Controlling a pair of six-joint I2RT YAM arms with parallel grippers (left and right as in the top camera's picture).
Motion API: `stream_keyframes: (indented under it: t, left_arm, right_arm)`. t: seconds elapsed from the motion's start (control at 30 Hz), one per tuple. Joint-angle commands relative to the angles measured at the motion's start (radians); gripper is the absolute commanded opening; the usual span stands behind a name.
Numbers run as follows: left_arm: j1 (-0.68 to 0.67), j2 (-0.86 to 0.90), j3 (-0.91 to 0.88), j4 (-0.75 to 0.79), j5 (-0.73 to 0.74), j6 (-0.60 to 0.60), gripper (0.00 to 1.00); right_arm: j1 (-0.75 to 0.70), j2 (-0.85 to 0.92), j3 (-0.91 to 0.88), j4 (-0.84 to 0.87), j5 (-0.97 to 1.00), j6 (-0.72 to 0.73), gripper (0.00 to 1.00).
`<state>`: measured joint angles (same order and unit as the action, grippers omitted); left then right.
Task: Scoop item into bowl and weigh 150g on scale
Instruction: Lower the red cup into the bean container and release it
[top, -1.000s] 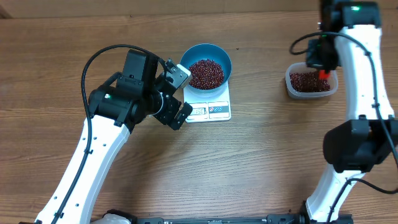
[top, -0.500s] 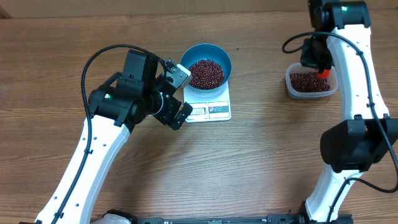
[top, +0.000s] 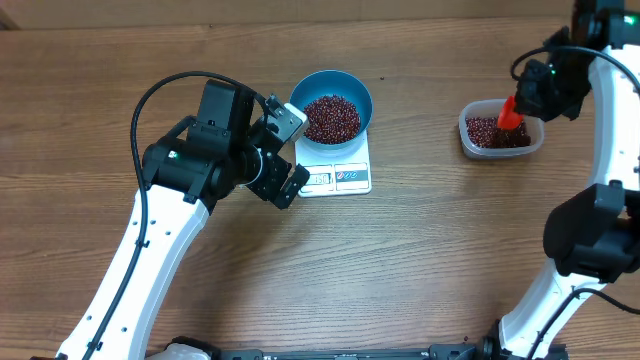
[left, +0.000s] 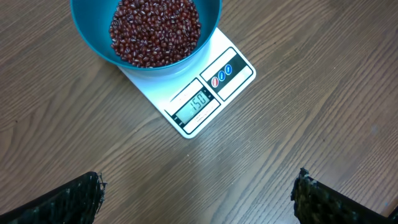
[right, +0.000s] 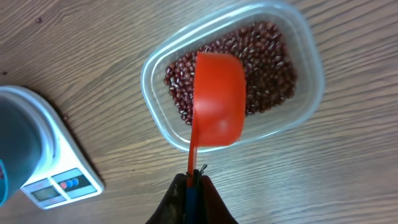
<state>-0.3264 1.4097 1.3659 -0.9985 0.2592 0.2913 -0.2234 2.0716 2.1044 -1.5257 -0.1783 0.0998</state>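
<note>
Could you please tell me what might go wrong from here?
The right hand pinches only the handle tip of the red scoop over the clear tub; it could twist free. The open left hand hovers beside the scale; a nudge could shift the blue bowl and spoil the reading.

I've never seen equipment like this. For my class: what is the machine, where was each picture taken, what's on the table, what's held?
Two white robot arms work at a wooden table. One picture looks down from above; the others come from cameras on each wrist. A round blue bowl of small dark red-brown beans sits on a flat white kitchen scale. A clear plastic tub holds more beans. The left gripper hangs open beside the scale, empty. The right gripper pinches the handle of a red plastic scoop over the tub.
</note>
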Motion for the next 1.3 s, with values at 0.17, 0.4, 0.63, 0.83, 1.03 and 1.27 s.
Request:
stream_keyframes:
  t: [0.17, 0.4, 0.63, 0.83, 1.03, 1.27]
  left_arm:
    - [0.005, -0.010, 0.021, 0.004, 0.019, -0.007, 1.00]
    - [0.005, -0.010, 0.021, 0.004, 0.019, -0.007, 1.00]
    - [0.005, -0.010, 0.021, 0.004, 0.019, -0.007, 1.00]
    - [0.005, -0.010, 0.021, 0.004, 0.019, -0.007, 0.99]
    - [0.005, -0.010, 0.021, 0.004, 0.019, -0.007, 1.00]
    - [0.005, -0.010, 0.021, 0.004, 0.019, -0.007, 1.00]
  right_arm:
    - [-0.060, 0.006, -0.205, 0.119, -0.224, -0.075, 0.40]
    - [-0.093, 0.005, -0.229, 0.134, -0.231, -0.075, 0.94]
    - [-0.112, 0.005, -0.229, 0.098, -0.119, -0.070, 1.00]
    - [-0.109, 0.005, -0.230, 0.053, 0.006, -0.066, 1.00]
    - [-0.109, 0.005, -0.231, 0.005, 0.203, 0.037, 1.00]
    - [-0.103, -0.022, -0.108, -0.106, 0.231, 0.042, 1.00]
